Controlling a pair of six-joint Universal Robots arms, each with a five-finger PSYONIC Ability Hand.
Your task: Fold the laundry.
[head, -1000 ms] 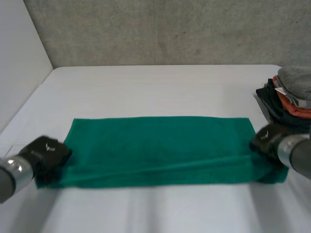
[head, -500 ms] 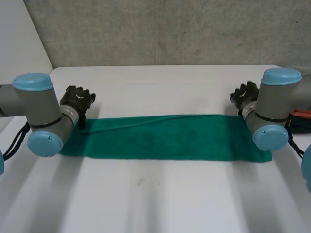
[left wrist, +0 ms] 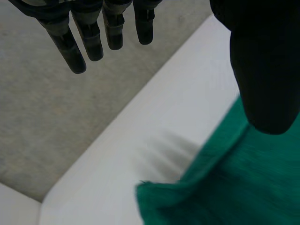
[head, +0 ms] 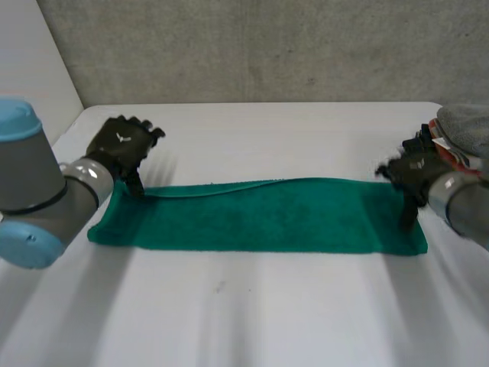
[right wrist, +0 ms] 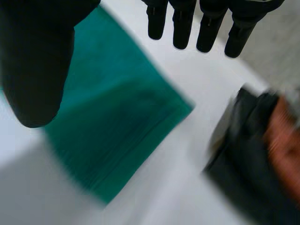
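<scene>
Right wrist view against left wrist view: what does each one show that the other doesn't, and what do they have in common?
The right wrist view has the robot's right hand and a pile of clothes, dark with orange, beside a corner of the green towel. The left wrist view has the left hand and a grey wall beyond the white table. Both share the towel lying on the table, with a hand above it, fingers straight and holding nothing.
</scene>
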